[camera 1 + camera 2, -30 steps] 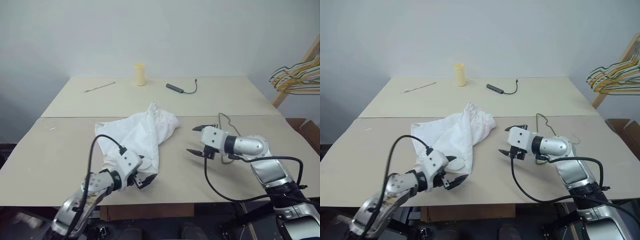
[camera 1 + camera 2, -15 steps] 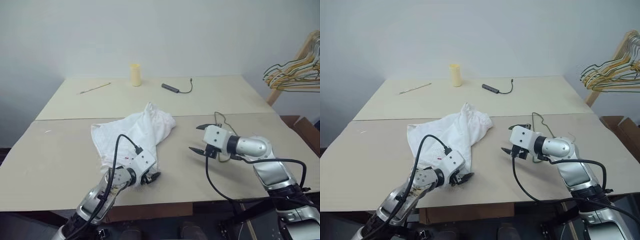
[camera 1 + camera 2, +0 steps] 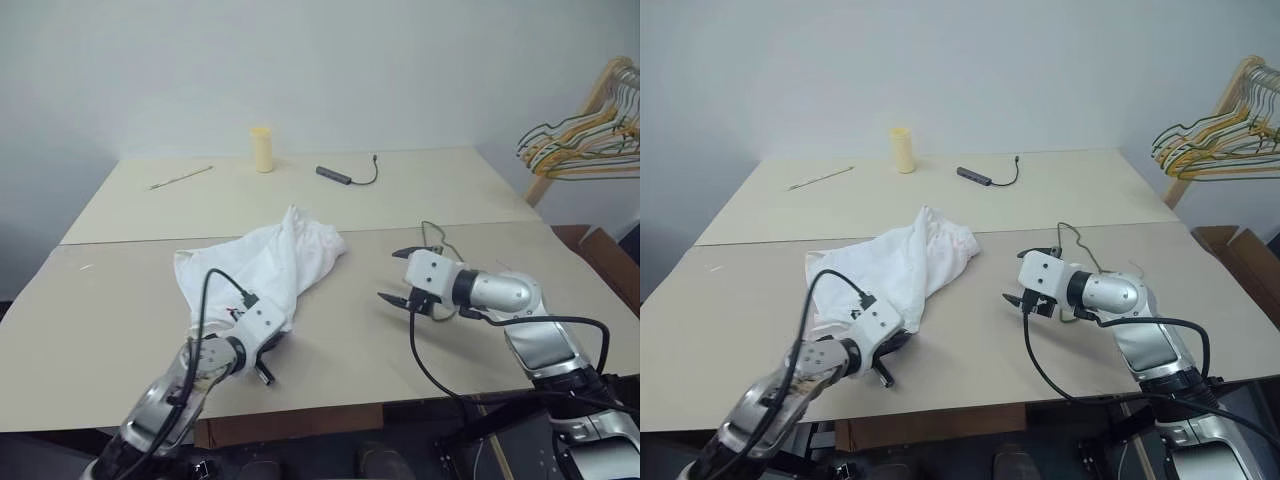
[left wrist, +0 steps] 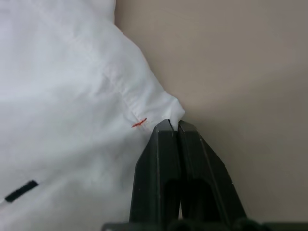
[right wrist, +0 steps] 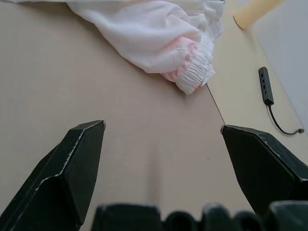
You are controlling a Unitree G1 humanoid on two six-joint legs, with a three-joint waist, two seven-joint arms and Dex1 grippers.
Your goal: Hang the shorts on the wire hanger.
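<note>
The shorts [image 3: 262,269] lie crumpled on the near half of the desk [image 3: 90,310], left of centre, with the gathered waistband at the far right end. No brand, label or readable writing shows on anything; the only marks are a small red stitch [image 4: 139,123] and a dark dash [image 4: 20,190] near the hem, which the left wrist view picks out and the head views leave too small to tell.

The left tool [image 4: 169,126] is pressed fully together at the near corner of the shorts. In the left wrist view its black tips meet right at the folded hem edge, with a bit of white cloth showing just above them. From the head views the same tool [image 3: 262,362] sits low on the desk at the cloth's near edge.

The right tool [image 3: 400,277] stands wide apart and holds nothing, well clear of the shorts to their right. Its wrist view shows bare desk between the two fingers [image 5: 67,163] and the waistband's faint pink beyond.

The wire hanger [image 3: 1075,250] lies on the desk just behind the right tool, partly hidden by it.

At the far side stand a yellow cylinder [image 3: 261,149], a dark adapter with cable [image 3: 340,176] and a thin stick [image 3: 180,178]. A bunch of coloured hangers [image 3: 580,150] hangs at the right edge.
</note>
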